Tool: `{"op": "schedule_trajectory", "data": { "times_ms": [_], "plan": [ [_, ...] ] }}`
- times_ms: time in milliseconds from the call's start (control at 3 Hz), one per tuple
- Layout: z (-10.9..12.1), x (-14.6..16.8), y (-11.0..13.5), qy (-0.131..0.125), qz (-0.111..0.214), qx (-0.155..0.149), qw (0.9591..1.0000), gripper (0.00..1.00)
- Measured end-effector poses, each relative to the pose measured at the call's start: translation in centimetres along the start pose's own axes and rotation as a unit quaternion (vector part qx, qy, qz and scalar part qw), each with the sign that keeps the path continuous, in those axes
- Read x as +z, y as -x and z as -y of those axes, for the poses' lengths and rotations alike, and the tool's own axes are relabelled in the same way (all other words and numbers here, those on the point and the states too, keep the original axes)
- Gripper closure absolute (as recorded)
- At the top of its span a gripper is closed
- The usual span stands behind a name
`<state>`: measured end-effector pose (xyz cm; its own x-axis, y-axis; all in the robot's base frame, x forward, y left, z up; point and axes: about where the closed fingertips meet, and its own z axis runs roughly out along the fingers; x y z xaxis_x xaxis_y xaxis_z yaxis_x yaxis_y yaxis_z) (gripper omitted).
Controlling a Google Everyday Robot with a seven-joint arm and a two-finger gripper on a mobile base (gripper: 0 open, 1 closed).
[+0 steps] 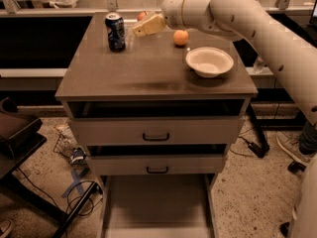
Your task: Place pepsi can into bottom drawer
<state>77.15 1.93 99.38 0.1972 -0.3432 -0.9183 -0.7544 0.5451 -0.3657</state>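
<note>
One bottom drawer [156,202] stands open, bare; gripper [136,31], grip unclear, hovers beside pepsi can [116,31] atop cabinet [148,76].

Robot lab or workshop.
Speckled concrete floor [247,197], loose cables [79,202] at lower left; the gripper [138,30] hangs at upper centre.

On the cabinet's [148,76] top, the pepsi can [116,31] is showing dark blue with white and red markings and a silver lid. The gripper [136,31], hovering over the cabinet's rear just beside the can, is looking pale cream, and the arm [237,9] is gleaming off-white. The orange [181,37] is glowing orange, and the bowl [209,62] is showing cream-white. The cabinet is wearing grey-brown on top and beige fronts with black handles [156,137]. At the cabinet's foot, the bottom drawer [156,202] is showing pale grey.
</note>
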Motion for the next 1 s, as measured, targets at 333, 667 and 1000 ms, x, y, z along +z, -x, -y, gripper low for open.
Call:
{"op": "schedule_trajectory", "data": {
  "times_ms": [333,667,1000],
  "plan": [
    [-1.5,4.4,-1.8,0.01,-0.014,0.035,0.9992,0.0],
    [-2.4,7.3,-3.2,0.013,-0.034,0.061,0.9975,0.0],
    [-2.9,10.2,-4.4,0.015,-0.036,0.104,0.9938,0.0]
  ]
}}
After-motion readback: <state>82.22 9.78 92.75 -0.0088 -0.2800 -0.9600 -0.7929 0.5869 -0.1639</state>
